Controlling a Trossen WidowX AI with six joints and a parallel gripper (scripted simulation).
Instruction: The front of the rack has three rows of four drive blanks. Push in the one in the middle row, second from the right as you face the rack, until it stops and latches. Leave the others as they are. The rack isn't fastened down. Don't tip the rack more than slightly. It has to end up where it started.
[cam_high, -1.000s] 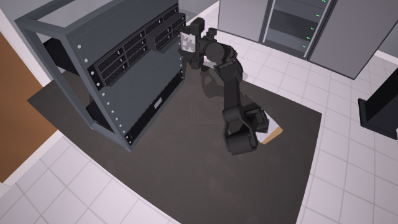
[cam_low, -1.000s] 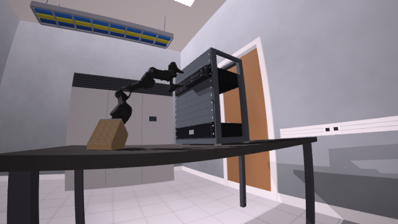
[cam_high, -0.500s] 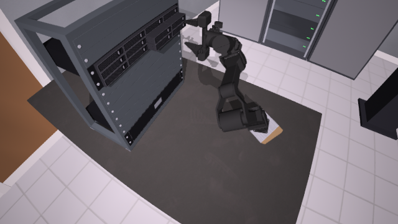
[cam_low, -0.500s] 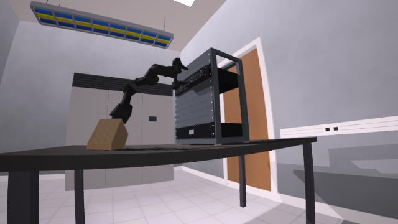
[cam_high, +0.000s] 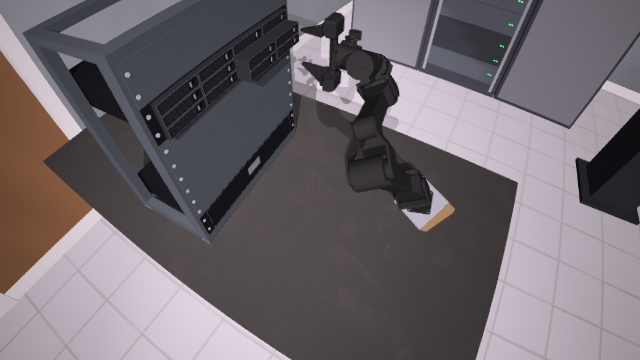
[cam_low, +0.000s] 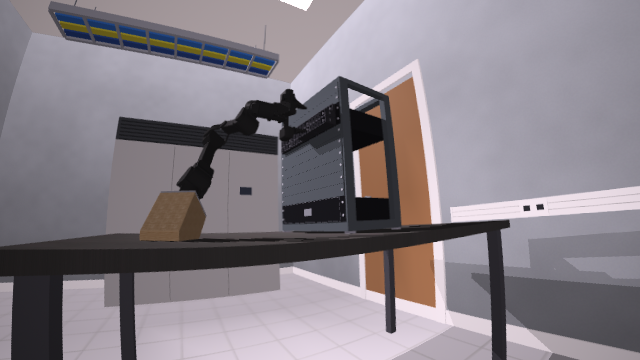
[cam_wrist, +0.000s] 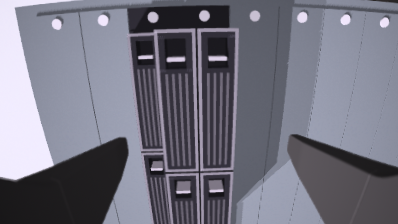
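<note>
Nowhere legible writing on rack (cam_high: 75, 95); tool (cam_high: 312, 50) wide open.

We see: rack (cam_wrist: 65, 90) front with a row of round holes; vented drive blanks (cam_wrist: 176, 100) standing proud in columns; our jaws spread wide at both lower corners, nothing between them.

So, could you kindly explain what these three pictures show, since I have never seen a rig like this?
It is one black robot arm on a wedge-shaped block, standing on a dark table. One picture looks down from above, one looks up from beside the table, and one comes from a camera on the arm's wrist. A grey rack stands on the table too; its front holds rows of slotted drive blanks. The gripper is near the rack's front at the blanks' right end, jaws wide open, holding nothing. In the wrist picture the blanks fill the middle, between the two fingers.
</note>
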